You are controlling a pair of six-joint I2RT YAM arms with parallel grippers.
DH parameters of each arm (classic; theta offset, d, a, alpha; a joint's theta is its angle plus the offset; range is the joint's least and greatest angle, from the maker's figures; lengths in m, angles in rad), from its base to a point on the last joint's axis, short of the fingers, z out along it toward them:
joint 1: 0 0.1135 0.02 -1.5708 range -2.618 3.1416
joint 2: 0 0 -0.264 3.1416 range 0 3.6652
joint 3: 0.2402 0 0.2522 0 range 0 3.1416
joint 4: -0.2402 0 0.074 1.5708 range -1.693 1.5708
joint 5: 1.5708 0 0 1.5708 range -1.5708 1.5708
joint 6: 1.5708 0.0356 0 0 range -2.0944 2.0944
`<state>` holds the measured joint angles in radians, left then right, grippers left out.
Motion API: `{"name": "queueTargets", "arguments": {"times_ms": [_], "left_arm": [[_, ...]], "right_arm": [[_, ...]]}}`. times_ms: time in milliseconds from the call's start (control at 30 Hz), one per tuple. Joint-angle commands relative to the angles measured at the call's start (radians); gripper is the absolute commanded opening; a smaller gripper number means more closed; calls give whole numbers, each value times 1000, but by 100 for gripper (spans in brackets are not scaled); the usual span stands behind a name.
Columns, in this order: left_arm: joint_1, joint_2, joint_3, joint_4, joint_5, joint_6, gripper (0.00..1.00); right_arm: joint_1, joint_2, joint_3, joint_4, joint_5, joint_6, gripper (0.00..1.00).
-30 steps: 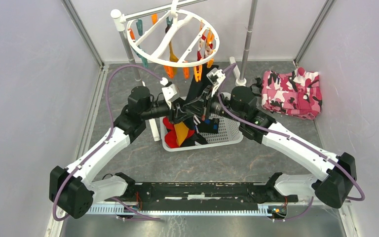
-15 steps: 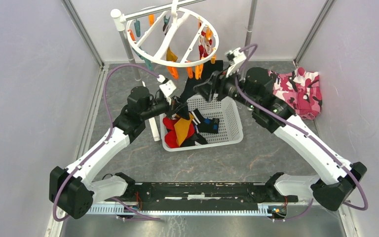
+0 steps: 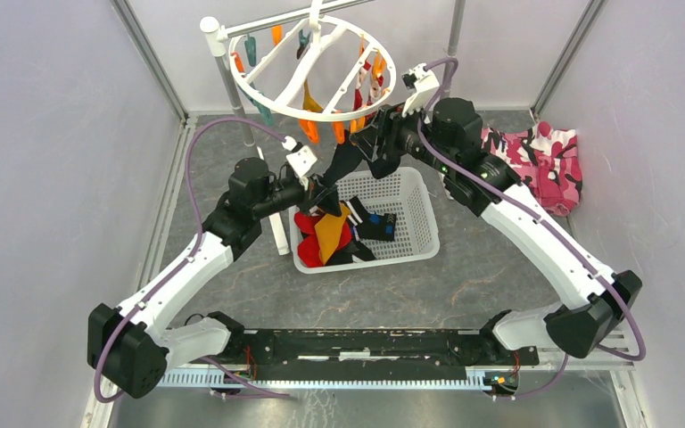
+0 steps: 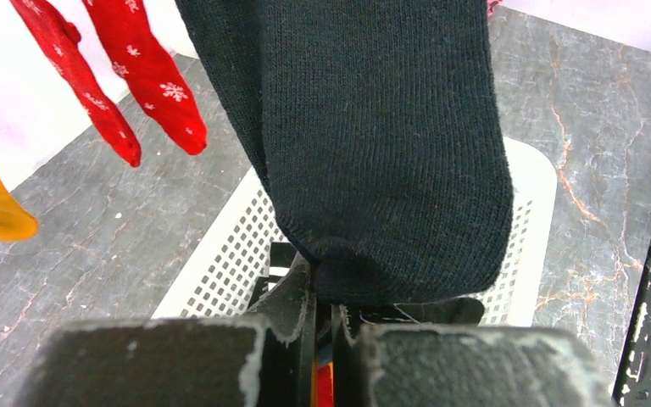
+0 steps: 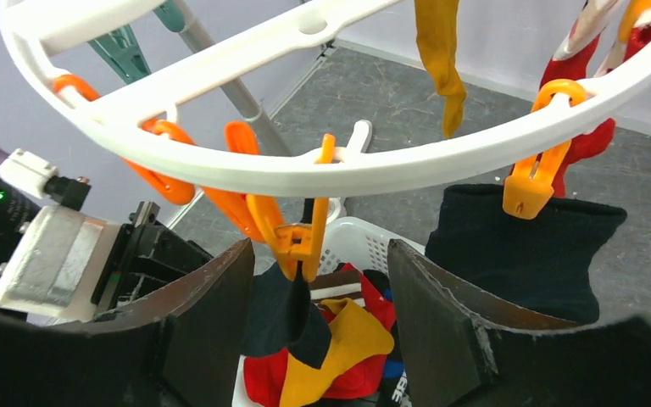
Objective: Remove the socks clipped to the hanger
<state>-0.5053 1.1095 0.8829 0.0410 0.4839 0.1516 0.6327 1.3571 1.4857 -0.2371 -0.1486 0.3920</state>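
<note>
The white ring hanger (image 3: 263, 96) hangs at the back with orange and teal clips. A black sock (image 4: 373, 144) hangs from an orange clip (image 5: 301, 237), and my left gripper (image 4: 323, 292) is shut on its toe just above the basket. My right gripper (image 5: 320, 252) is open, its fingers on either side of that clip, apart from it, under the ring (image 5: 373, 170). Another black sock (image 5: 525, 254) hangs from a neighbouring clip (image 5: 532, 182). Red snowflake socks (image 4: 148, 85) and a mustard sock (image 5: 441, 51) also hang from the ring.
A white perforated basket (image 3: 415, 241) below the ring holds red, yellow and black socks (image 3: 325, 236). A pink camouflage cloth (image 3: 540, 165) lies at the right. The stand's poles (image 3: 232, 89) rise behind, and enclosure walls close in on the sides.
My right gripper rose from over the basket to the hanger's rim and opened around the orange clip. My left gripper closed on the black sock's toe.
</note>
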Motion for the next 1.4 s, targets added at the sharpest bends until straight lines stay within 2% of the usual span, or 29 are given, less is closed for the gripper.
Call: {"name": "queueTargets", "arguments": {"times_ms": [0, 233, 400, 533, 567, 633, 667, 700, 767, 800, 867, 967, 1067, 1100, 1233, 1300, 1367], "left_arm": [[4, -8, -4, 30, -20, 29, 3], [3, -7, -31, 22, -22, 47, 3], [1, -3, -61, 33, -42, 52, 4], [2, -4, -66, 57, -48, 42, 4], [1, -3, -68, 63, -48, 40, 4], [2, 3, -73, 70, -47, 36, 4], [2, 6, -78, 72, -42, 37, 4], [2, 10, -83, 72, -38, 38, 4], [0, 14, -89, 74, -27, 38, 5], [-1, 13, -89, 74, -18, 42, 5], [-1, 4, -93, 77, -5, 55, 5], [-1, -12, -100, 77, 2, 70, 5], [-2, -30, -83, 83, 15, 91, 5], [-2, -32, -66, 81, 21, 99, 5], [-2, -20, 17, 13, 105, 170, 6], [-1, -5, 37, -15, 150, 171, 7], [-6, 3, 40, -33, 205, 173, 9]], "right_arm": [[-2, 39, 42, 71, -5, 19, 64], [-1, 81, 69, 125, 13, 41, 57], [-1, 97, 71, 142, 20, 46, 32], [-1, 82, 30, 174, 19, 51, 3], [-1, 83, 27, 181, 15, 54, 0], [-1, 90, 34, 188, -2, 59, 0], [0, 92, 36, 187, -9, 58, 2], [0, 92, 35, 181, -8, 56, 9], [0, 74, 12, 167, 0, 41, 41], [-1, 62, -7, 157, 9, 23, 53], [-17, 16, -53, 120, 35, -13, 65], [-85, -59, -160, 132, 15, -49, 75], [-153, -93, -233, 113, -25, -108, 95], [-173, -101, -258, 111, -34, -127, 98], [-260, -94, -325, 158, -33, -218, 98], [-291, -64, -340, 244, -22, -319, 98], [-339, -16, -347, 365, -101, -374, 98]]}}
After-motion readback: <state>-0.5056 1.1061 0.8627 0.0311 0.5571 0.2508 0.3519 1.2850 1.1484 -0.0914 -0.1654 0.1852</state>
